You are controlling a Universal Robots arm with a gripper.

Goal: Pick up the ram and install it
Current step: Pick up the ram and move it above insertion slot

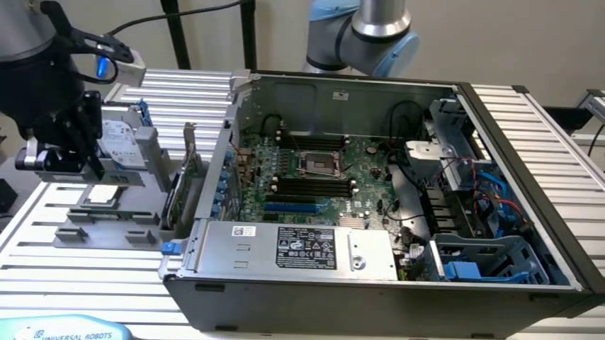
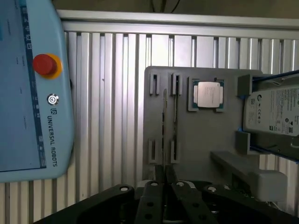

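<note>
I have the pincer (image 2: 165, 171) drawn narrow, its two fingers pinched across the thin faces of the ram (image 2: 164, 126), which runs edge-on straight out ahead of the tips. The stick is held up above the slotted posts of the grey holder (image 2: 196, 140), and the fingers get a face on each side. The silver processor (image 2: 209, 94) lies just beside it. The open computer case (image 1: 378, 283) and its black memory slots (image 1: 312, 185) sit well apart from the pincer.

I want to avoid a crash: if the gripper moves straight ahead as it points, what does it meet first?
Probably the gray tray, with the ram held edge-on ahead of the gripper; depth is unclear.
</note>
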